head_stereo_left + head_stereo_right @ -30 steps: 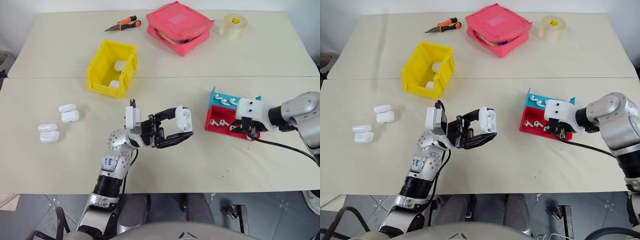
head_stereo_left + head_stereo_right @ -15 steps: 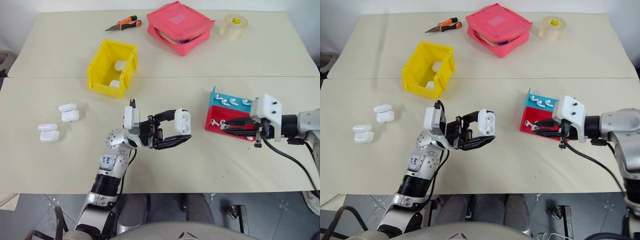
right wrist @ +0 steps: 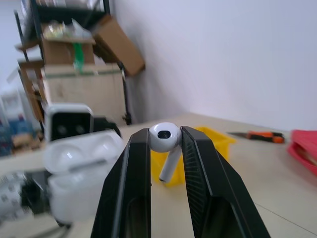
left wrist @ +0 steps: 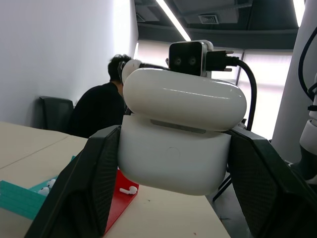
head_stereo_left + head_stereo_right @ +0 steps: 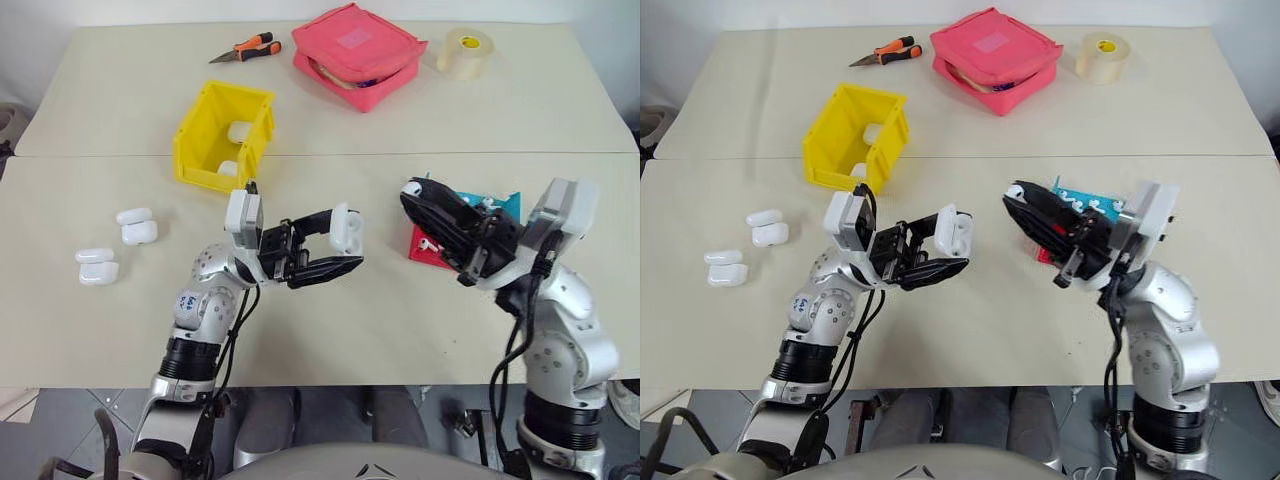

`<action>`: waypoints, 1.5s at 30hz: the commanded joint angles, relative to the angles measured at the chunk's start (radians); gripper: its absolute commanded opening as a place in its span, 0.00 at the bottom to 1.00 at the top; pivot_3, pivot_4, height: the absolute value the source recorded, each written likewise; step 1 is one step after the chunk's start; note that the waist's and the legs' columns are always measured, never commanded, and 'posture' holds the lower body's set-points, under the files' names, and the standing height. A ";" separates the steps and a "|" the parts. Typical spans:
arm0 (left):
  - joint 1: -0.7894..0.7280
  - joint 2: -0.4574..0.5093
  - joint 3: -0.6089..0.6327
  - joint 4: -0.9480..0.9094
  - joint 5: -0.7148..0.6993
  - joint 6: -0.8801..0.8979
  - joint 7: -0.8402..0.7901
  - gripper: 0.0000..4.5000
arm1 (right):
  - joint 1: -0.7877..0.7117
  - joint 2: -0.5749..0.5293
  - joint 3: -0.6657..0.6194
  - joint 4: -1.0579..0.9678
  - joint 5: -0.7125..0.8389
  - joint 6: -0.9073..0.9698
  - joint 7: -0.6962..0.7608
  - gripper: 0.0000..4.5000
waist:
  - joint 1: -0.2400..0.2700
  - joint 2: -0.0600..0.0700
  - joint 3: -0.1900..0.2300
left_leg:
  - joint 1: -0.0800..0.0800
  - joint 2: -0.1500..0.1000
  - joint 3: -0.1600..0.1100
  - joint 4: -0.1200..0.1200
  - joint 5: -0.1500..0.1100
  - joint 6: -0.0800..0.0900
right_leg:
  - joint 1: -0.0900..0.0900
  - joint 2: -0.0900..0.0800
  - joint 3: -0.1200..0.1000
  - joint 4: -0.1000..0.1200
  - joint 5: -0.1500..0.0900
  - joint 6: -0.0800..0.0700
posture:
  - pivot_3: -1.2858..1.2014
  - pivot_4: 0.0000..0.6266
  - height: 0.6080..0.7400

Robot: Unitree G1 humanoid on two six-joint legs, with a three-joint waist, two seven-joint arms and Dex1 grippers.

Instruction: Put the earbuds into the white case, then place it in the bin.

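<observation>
On beige table (image 5: 330, 330), left gripper (image 5: 338, 245) clamps the open white case (image 5: 345, 228) – right gripper (image 3: 166, 134) pinches 1 earbud (image 3: 165, 139); insertion and yellow bin (image 5: 205, 140) remain.

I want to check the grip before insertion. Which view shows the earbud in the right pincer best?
The right wrist view: the earbud sits large and unblocked, its head pinched between the right pincer's fingers, stem hanging below. In the head views it is a tiny white speck at the fingertips. The left wrist view shows the white case, which blocks most of the view toward it.

Pliers (image 5: 247, 47), pink pouch (image 5: 360, 55) and tape roll (image 5: 468, 51) lie at the table's far edge.
</observation>
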 commanded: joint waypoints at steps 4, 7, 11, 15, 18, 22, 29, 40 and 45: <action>-0.012 0.009 0.012 -0.075 -0.031 0.045 0.015 0.64 | -0.001 0.035 0.107 -0.011 -0.020 -0.092 -0.005 0.11 | -0.003 0.000 0.000 | 0.000 0.000 0.000 -0.001 0.000 0.000 | 0.000 0.000 0.000 0.000 0.000 0.000 | 0.52 0.24 1.00; -0.008 0.008 0.014 -0.087 -0.033 0.055 0.021 0.64 | -0.004 0.036 0.126 0.005 -0.028 -0.115 -0.005 0.11 | -0.005 0.000 0.000 | 0.000 0.000 0.000 0.000 0.000 0.000 | 0.000 0.000 0.000 0.000 0.000 0.000 | 0.52 0.24 1.00; -0.004 0.003 0.012 -0.096 -0.033 0.061 0.025 0.64 | 0.001 0.021 0.142 0.030 -0.036 -0.135 0.008 0.11 | -0.007 0.000 0.000 | 0.000 0.000 0.000 -0.001 0.000 0.000 | 0.000 0.000 0.000 0.000 0.000 0.000 | 0.52 0.24 1.00; -0.007 -0.002 0.011 -0.096 -0.030 0.061 0.027 0.64 | 0.009 0.006 0.149 0.045 -0.035 -0.139 0.013 0.11 | -0.009 0.000 0.000 | 0.000 0.000 0.000 -0.001 0.000 0.000 | 0.000 0.000 0.000 0.000 0.000 0.000 | 0.52 0.24 1.00; -0.011 -0.002 0.011 -0.092 -0.028 0.056 0.018 0.64 | 0.008 -0.001 0.152 0.067 -0.045 -0.144 0.011 0.11 | -0.010 0.000 0.000 | 0.000 0.000 0.000 -0.001 0.000 0.000 | 0.000 0.000 0.000 0.000 0.000 0.000 | 0.52 0.24 1.00; -0.013 -0.004 0.009 -0.088 -0.025 0.050 0.011 0.64 | -0.003 -0.014 0.156 0.094 -0.053 -0.148 0.012 0.11 | -0.011 0.000 0.000 | 0.000 0.000 0.000 -0.001 0.000 0.000 | 0.000 0.000 0.000 0.000 0.000 0.000 | 0.52 0.24 1.00; -0.018 -0.013 -0.001 -0.073 -0.021 0.037 -0.009 0.64 | -0.043 -0.042 0.184 0.147 -0.055 -0.129 0.027 0.11 | -0.019 0.000 0.000 | 0.000 0.000 0.000 -0.001 0.000 0.000 | 0.000 0.000 0.000 0.000 0.000 0.000 | 0.52 0.24 1.00; -0.039 -0.063 0.013 -0.028 0.007 -0.023 -0.005 0.64 | -0.048 -0.117 0.186 0.140 0.014 -0.039 0.050 0.11 | -0.021 0.000 0.000 | 0.000 0.000 0.000 -0.001 0.000 0.000 | 0.000 0.000 0.000 0.000 0.000 0.000 | 0.52 0.24 1.00; -0.034 -0.070 0.014 -0.023 0.014 -0.037 -0.017 0.64 | -0.061 -0.138 0.174 0.133 0.061 -0.001 0.050 0.28 | -0.020 0.000 0.000 | 0.000 0.001 0.000 -0.001 0.000 0.000 | 0.000 0.000 0.000 0.000 0.000 0.000 | 0.52 0.24 1.00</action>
